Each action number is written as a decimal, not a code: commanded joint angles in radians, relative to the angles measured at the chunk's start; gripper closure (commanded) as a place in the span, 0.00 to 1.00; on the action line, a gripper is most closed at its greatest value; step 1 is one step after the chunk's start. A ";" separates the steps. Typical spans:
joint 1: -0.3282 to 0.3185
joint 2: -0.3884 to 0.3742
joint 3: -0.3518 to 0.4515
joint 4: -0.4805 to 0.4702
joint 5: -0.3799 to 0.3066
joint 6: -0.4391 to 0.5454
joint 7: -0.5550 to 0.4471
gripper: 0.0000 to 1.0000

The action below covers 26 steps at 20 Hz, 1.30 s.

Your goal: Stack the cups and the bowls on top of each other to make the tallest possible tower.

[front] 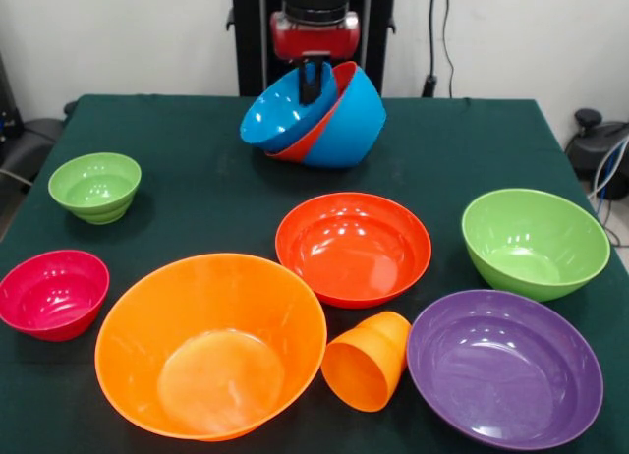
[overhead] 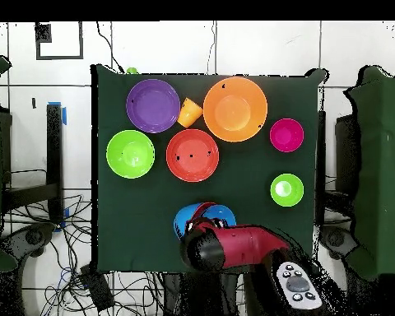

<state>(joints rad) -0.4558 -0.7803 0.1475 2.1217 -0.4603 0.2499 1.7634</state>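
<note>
A tilted nested pile of three bowls hangs at the table's far middle: a blue bowl [front: 280, 115] inside a red-orange one [front: 345, 77] inside another blue bowl [front: 352, 128]. My gripper [front: 314, 81] comes down from above, shut on the pile's upper rim with one finger inside the top bowl. From overhead, the blue bowls [overhead: 188, 220] and the red-orange one's rim peek out from under the red arm [overhead: 234, 247]. The small orange cup [front: 367, 361] lies on its side between the large orange bowl [front: 209, 344] and the purple bowl [front: 503, 366].
A red-orange bowl [front: 352, 248] sits mid-table. A large green bowl [front: 534, 243] is at the right, and a small green bowl [front: 94, 187] and a magenta bowl [front: 52, 292] are at the left. All stand upright on the dark green cloth [front: 216, 194].
</note>
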 commanded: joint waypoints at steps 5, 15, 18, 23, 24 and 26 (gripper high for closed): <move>0.075 -0.054 0.114 0.113 0.265 0.330 0.123 1.00; 0.071 -0.010 0.198 0.125 0.388 0.215 0.123 1.00; 0.070 0.005 0.187 0.130 0.386 0.208 0.115 1.00; 0.046 -0.003 0.173 0.150 0.360 0.211 0.084 1.00; 0.043 0.002 0.173 0.142 0.357 0.219 0.078 1.00; 0.042 0.003 0.173 0.136 0.352 0.221 0.074 1.00</move>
<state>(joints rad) -0.4034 -0.8548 0.2513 2.2067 -0.1281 0.4963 1.7634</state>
